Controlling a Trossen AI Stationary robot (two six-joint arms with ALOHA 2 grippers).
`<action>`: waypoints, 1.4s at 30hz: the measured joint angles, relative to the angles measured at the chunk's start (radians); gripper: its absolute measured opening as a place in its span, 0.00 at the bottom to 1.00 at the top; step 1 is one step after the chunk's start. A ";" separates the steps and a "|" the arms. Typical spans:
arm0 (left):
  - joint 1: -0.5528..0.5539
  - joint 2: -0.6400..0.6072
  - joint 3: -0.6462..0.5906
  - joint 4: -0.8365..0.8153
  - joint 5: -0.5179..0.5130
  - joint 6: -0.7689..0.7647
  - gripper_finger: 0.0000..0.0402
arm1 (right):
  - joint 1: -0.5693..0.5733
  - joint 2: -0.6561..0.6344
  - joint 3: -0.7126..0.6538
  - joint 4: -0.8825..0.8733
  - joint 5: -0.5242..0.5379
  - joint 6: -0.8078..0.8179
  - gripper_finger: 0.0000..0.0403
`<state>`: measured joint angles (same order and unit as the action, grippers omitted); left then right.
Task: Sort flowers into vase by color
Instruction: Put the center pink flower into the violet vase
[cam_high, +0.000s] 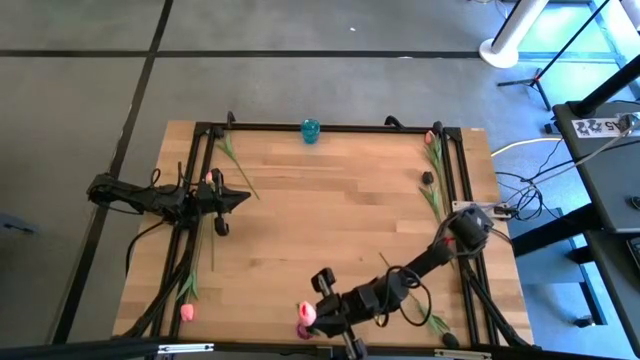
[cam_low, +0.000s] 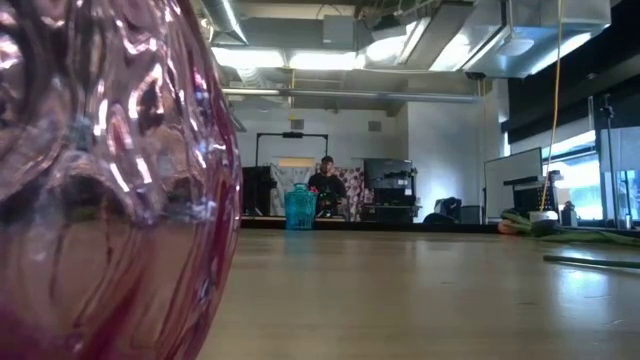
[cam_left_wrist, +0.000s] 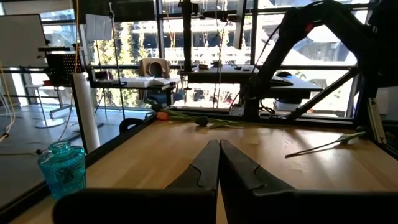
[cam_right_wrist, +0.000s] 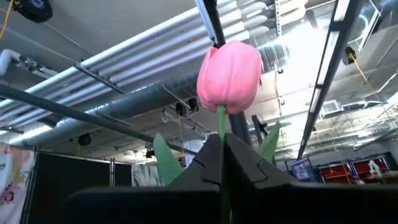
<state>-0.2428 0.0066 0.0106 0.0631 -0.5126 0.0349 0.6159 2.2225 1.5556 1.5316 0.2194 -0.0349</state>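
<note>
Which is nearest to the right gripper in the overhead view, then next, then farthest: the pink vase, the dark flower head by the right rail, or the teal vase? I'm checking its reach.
From the right gripper, shut on a pink tulip:
1. Pink vase, right beside it at the near edge.
2. Dark flower head, by the right rail.
3. Teal vase, at the far edge.

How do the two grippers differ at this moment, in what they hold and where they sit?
The right gripper is shut on the stem of a pink tulip; the left gripper is shut on nothing. The right gripper sits at the table's near edge beside the pink vase; the left gripper waits over the table's left side. Both are fully closed.
</note>
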 joint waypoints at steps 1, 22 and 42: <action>0.000 0.000 0.000 0.000 0.000 0.000 0.01 | 0.000 0.002 0.012 -0.007 -0.002 0.000 0.01; 0.000 0.000 0.000 0.000 0.000 0.000 0.01 | -0.013 0.100 0.122 -0.032 0.039 -0.019 0.01; 0.000 0.000 0.000 0.000 0.000 0.000 0.01 | 0.028 0.099 0.119 -0.274 0.116 -0.184 0.21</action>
<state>-0.2426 0.0065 0.0108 0.0631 -0.5129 0.0345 0.6438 2.3213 1.6741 1.2571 0.3350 -0.2192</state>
